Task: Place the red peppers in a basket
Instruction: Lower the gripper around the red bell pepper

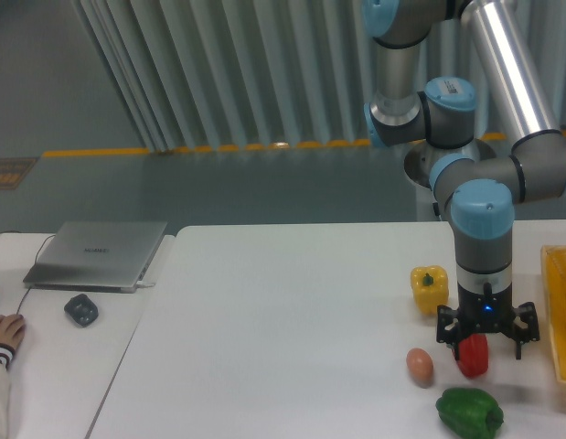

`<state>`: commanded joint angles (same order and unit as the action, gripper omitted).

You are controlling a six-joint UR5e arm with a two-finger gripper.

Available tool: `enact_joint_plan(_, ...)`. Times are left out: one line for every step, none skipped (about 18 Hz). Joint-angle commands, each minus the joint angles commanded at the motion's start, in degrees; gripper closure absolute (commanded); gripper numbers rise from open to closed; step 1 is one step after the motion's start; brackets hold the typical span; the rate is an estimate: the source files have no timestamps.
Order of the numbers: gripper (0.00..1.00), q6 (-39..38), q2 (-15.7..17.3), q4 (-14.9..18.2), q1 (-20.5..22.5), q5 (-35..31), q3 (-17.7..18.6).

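Camera view: gripper (485,346) points straight down over the red pepper (472,356), fingers spread either side, not yet clamped, likely lined up for a top grasp. Pepper sits on table (283,320), basket (561,311) at its 3 o'clock, egg (420,365) at 9, green pepper (469,412) at 6.

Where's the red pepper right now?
The glossy red bell pepper sits on the white table at lower right, directly under the open claw, between the small brown egg and the yellow-orange lattice basket.
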<state>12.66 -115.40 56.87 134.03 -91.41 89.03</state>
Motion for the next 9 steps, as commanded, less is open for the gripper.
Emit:
enact_joint_plan(0.0,0.0,0.0,0.1,0.0,0.0,0.0)
enact_joint_plan(0.0,0.0,-0.1,0.1,0.0,0.0,0.0)
enact_joint_plan(0.0,0.0,-0.1,0.1,0.0,-0.1,0.0)
enact_joint_plan(0.0,0.0,-0.1,0.2,0.0,-0.2,0.1)
enact_joint_plan(0.0,0.0,0.0,0.2,0.0,-0.2,0.7)
enact_joint_plan(0.0,0.0,0.0,0.2,0.1,-0.2,0.9)
enact_joint_plan(0.0,0.0,0.0,0.2,0.1,-0.2,1.1)
enact_joint_plan(0.0,0.0,0.0,0.2,0.1,-0.3,1.1)
enact_joint_plan(0.0,0.1,-0.1,0.2,0.1,-0.8,1.1)
